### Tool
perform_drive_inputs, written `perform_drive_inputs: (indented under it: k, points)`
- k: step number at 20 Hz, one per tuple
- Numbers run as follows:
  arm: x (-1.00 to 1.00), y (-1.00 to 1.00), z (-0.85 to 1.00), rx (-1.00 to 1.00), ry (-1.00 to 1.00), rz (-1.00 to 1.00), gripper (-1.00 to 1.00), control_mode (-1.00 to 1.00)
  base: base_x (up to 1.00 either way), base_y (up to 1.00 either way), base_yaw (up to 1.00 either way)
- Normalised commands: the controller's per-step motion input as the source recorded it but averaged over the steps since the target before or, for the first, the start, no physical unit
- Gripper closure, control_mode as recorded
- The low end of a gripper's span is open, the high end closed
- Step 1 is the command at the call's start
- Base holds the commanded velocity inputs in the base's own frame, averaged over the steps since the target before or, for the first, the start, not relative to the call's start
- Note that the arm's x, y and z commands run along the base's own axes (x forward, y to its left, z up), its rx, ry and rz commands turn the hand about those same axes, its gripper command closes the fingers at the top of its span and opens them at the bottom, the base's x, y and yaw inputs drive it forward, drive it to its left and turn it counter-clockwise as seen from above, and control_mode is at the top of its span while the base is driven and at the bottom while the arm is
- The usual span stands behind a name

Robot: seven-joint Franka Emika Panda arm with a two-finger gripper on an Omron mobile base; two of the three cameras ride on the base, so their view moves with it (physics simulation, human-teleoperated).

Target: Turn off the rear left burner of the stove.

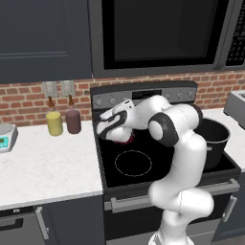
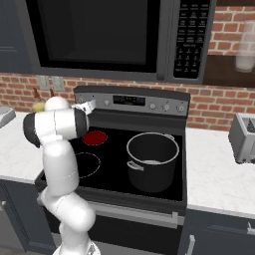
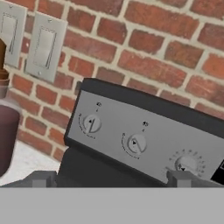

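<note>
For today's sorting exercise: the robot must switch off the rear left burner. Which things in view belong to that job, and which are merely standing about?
Belong to the job:
the stove
the rear left burner, glowing red
the panel knobs
the gripper, open

Standing about:
pot
microwave
yellow bottle
dark red bottle
toaster

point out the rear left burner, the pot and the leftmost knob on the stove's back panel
rear left burner (image 2: 94, 138), right base view, centre of the red disc
pot (image 2: 152, 169), right base view, its outer front wall
leftmost knob (image 3: 91, 124), hand view, its round face
</note>
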Motion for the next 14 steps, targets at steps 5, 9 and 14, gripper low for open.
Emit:
perform_drive_inputs:
  k: [5,9,14]
  points:
    - [0.09,-0.14,-0.05,0.00,-0.05,0.00,-1.00,-1.00,0.00,0.00,0.00]
    - [0.00,-0.43,-0.03,0.00,-0.10,0.08,-1.00,-1.00,0.00,0.00,0.00]
    - [0.00,-0.42,0.00,0.00,-0.10,0.11,-1.00,-1.00,0.00,0.00,0.00]
